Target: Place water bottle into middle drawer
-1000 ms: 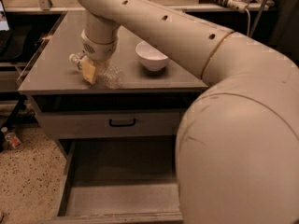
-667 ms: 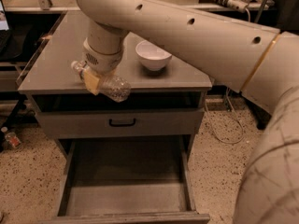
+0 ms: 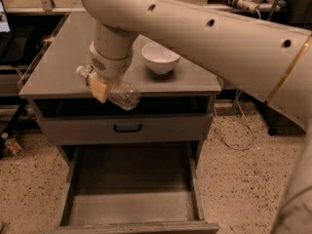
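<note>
My gripper (image 3: 102, 87) is shut on the water bottle (image 3: 121, 94), a small clear ribbed bottle with a white cap. I hold it lying sideways in the air at the front edge of the cabinet top (image 3: 58, 67), above the closed drawer front. The middle drawer (image 3: 131, 199) is pulled open below, a wide grey box with a bare flat floor. My arm reaches in from the upper right and hides part of the cabinet top.
A white bowl (image 3: 160, 57) stands on the cabinet top, right of my gripper. A closed drawer front with a black handle (image 3: 127, 127) sits above the open drawer. A tiny bottle with a reddish label (image 3: 10, 144) stands on the speckled floor at left.
My gripper has lifted the water bottle off the cabinet top and carried it toward the front edge, above the open drawer. My arm has swung out of the lower right.
</note>
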`<act>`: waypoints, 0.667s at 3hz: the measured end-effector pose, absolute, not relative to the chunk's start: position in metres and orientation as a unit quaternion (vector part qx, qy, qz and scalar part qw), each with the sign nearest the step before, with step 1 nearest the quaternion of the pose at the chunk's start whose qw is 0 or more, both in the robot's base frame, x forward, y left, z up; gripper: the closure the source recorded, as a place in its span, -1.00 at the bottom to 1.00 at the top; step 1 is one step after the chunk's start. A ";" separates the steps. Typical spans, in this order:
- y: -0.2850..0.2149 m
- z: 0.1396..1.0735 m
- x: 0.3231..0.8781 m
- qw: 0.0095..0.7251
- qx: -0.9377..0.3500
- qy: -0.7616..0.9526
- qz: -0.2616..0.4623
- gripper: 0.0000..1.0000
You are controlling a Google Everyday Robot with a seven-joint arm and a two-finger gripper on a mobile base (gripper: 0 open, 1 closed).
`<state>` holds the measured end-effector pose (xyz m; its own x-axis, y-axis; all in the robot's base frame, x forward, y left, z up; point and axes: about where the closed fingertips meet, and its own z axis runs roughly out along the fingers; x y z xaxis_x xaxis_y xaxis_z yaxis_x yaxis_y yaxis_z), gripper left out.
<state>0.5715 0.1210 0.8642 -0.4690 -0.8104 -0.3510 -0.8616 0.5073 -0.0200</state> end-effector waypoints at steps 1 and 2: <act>0.110 0.866 0.529 0.154 -0.472 0.864 0.085 1.00; 0.099 0.832 0.469 0.111 -0.455 0.878 0.099 1.00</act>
